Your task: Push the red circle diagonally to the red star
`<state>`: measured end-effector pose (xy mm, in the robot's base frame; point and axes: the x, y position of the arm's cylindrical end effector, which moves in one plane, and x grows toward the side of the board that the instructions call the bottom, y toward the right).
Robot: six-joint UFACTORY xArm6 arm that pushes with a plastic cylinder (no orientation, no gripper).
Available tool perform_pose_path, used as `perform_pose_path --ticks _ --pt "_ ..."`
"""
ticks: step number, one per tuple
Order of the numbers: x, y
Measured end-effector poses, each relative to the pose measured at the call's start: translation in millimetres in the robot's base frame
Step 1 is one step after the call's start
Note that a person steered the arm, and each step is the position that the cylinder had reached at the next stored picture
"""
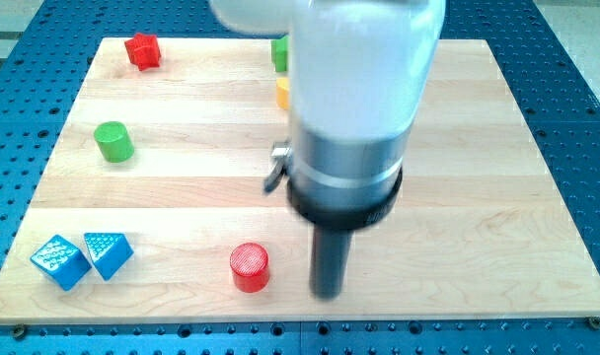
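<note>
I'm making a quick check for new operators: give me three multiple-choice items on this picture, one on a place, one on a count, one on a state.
1. Where is the red star?
A. the board's top left
B. its bottom right
C. its centre

2. How many blue blocks show?
A. none
B. two
C. four

3. How does my tip stand to the red circle?
A. resting on top of it
B. apart from it, on its right in the view
C. between it and the star

Key:
1 A, the star lies near the top left corner.
2 B, one blue block touches another blue block at bottom left.
3 B, bare wood shows between tip and circle.
</note>
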<state>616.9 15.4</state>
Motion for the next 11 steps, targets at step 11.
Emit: perform_pose_path --ticks 11 --pt "-249.9 -102.7"
